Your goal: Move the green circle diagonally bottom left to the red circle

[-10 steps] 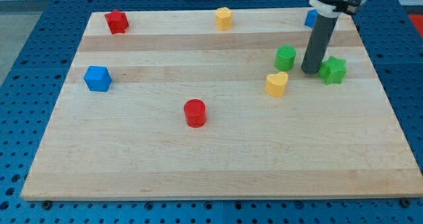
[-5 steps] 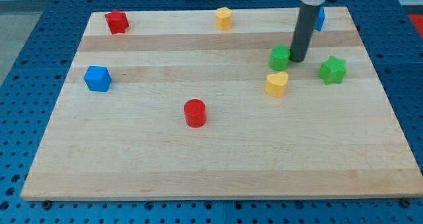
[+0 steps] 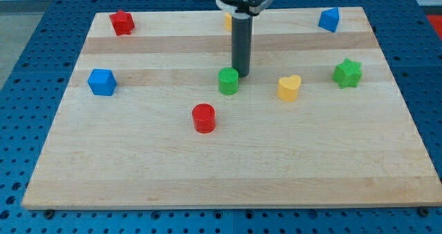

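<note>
The green circle (image 3: pixel 228 81) sits near the middle of the wooden board (image 3: pixel 138 158). My tip (image 3: pixel 241 74) touches the green circle's upper right side. The red circle (image 3: pixel 204 118) lies below and to the left of the green circle, a short gap apart.
A yellow heart (image 3: pixel 289 88) and a green star (image 3: pixel 347 73) lie to the right. A blue block (image 3: pixel 329 18) is at the top right, a red block (image 3: pixel 122 22) at the top left, a blue cube (image 3: pixel 101 81) at the left. A yellow block (image 3: pixel 226 21) is mostly hidden behind the rod.
My tip swept left from beside the green star, met the green circle and pushed it left and down towards the red circle. The other blocks stayed put.
</note>
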